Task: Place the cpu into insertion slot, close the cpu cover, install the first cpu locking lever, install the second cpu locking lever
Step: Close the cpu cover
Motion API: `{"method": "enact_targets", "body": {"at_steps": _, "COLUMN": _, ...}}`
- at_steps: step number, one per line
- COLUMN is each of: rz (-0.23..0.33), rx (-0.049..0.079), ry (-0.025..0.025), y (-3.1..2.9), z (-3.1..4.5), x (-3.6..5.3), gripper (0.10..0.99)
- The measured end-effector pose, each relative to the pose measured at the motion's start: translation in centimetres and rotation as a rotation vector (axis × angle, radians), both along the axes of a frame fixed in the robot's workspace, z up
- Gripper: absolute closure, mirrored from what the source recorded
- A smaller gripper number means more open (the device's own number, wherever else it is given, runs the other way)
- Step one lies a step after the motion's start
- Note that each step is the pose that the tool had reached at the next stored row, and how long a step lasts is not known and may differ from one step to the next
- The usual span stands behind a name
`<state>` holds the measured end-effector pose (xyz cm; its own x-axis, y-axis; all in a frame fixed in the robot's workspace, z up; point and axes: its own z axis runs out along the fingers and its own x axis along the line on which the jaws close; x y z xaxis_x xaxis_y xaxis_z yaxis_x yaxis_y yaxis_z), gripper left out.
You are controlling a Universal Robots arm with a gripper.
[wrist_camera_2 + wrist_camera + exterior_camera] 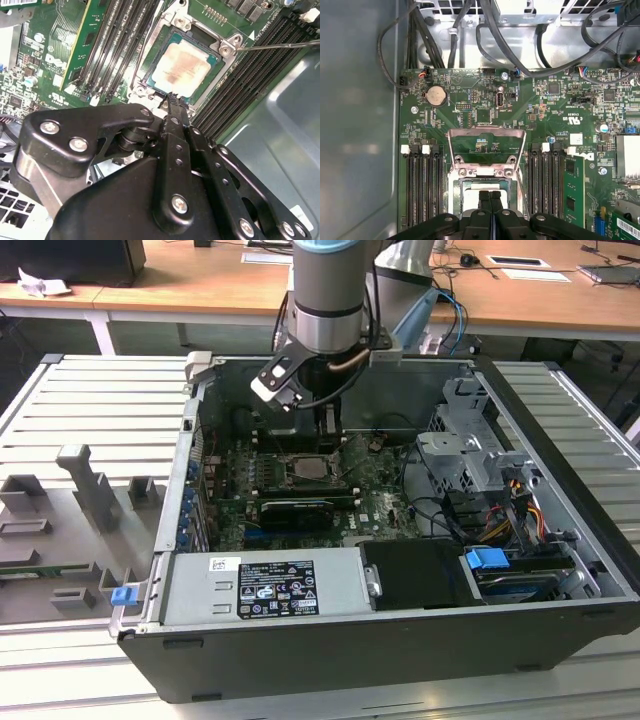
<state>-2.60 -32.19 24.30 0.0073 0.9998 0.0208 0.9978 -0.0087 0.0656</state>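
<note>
The arm (330, 290) is reaching down into the computer case (420, 640), pincer (173, 99) closed and empty, tips poised over the cpu (182, 67) in the insertion slot (199, 35).

The chip (185, 67) has a pale silvery-beige top with a brownish smudge near its middle. The socket (149, 82) rim is black. The cover (487, 132) is plain grey metal. The circuit board (470, 107) is green with fine pale tracing and white print. The memory slots (422, 185) are black with white end clips. The gripper (173, 97) is black with silver screw heads. The coin battery (436, 94) is silver. The arm (325, 300) is grey with a light blue band. The case (330, 660) is dark grey; the table (80, 400) is pale grey with ribbed lines.
</note>
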Motion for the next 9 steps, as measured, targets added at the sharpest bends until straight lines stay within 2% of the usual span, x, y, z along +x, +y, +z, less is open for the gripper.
{"method": "enact_targets", "body": {"at_steps": 3, "rz": 0.0, "rx": 0.0, "ry": 0.0, "y": 0.0, "z": 0.13, "x": 0.0, "gripper": 0.98}}
{"method": "enact_targets", "body": {"at_steps": 9, "rz": 0.0, "rx": -0.001, "ry": 0.0001, "y": 0.0, "z": 0.87, "x": 0.0, "gripper": 0.98}}
